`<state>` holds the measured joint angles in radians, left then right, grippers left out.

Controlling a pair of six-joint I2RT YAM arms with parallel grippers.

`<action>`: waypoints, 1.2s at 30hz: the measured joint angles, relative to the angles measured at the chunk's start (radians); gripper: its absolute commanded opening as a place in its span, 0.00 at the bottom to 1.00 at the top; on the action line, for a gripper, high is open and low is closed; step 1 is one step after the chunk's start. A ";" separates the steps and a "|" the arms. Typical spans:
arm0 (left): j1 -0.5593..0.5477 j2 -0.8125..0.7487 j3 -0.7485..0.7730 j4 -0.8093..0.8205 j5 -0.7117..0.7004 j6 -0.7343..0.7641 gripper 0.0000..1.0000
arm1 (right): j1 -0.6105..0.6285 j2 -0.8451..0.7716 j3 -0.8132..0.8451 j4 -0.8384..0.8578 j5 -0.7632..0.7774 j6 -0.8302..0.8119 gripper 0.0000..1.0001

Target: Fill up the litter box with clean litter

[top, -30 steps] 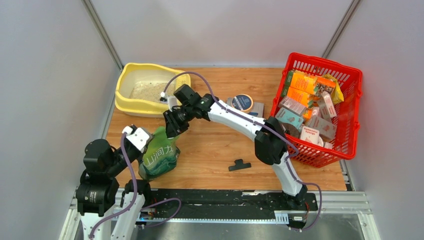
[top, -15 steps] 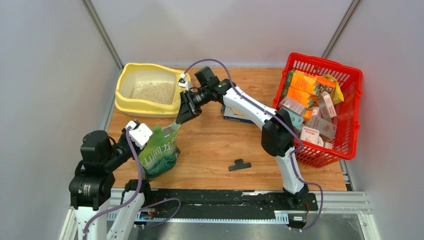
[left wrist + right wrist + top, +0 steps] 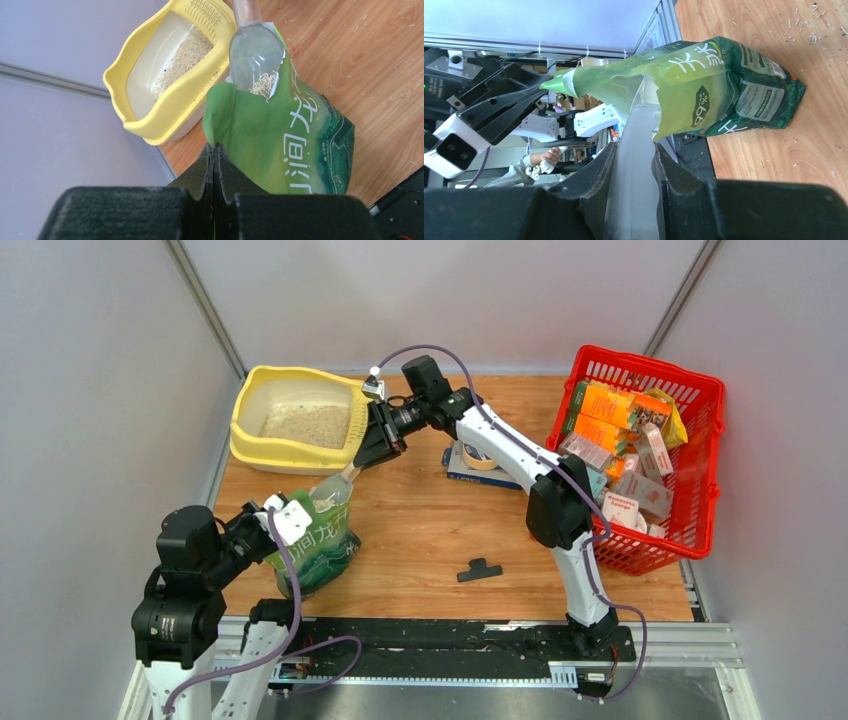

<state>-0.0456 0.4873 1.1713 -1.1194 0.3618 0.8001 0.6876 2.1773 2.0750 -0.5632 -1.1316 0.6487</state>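
Right gripper first: jaws part-closed and clamped on the clear handle of the scoop. The handle's long line slants down and away from the fingers, toward the robot's own side, and the bowl sits right in the torn mouth of the green pouch. A small heap of litter lies in the bowl, which looks only lightly loaded.

Now the relation that matters. The litter box lies just off this gripper's left side, its near right corner close beside the wrist, with a thin layer of grains already in the bottom. From the pouch mouth the box is up and away, so my read is that the scoop must lift clear of the pouch lip, then swing left over the raised yellow rim. The right arm is the nearer one to the box, and it has the tool.

Left gripper: jaws fully closed, pinching the pouch's top edge and holding the mouth open, with the pouch standing on the table just beyond its fingers.

What's in the way? The pouch lip and the box rim, nothing else that I can see. Farther out on the right gripper's other side sit a flat box, a black clip, and the red basket of cartons, all well apart from the path.
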 measured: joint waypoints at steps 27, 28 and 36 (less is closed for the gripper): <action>0.000 0.000 0.029 -0.045 -0.068 0.051 0.00 | -0.122 0.012 -0.066 0.251 -0.172 0.225 0.00; 0.000 0.000 0.029 -0.048 -0.071 0.051 0.00 | -0.127 0.012 -0.068 0.251 -0.171 0.226 0.00; 0.000 0.001 0.034 -0.053 -0.080 0.051 0.00 | -0.127 0.012 -0.071 0.281 -0.171 0.252 0.00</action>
<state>-0.0460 0.4885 1.2049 -1.1728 0.2817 0.8509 0.5606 2.1891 2.0045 -0.2821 -1.3029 0.9005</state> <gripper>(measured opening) 0.006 0.292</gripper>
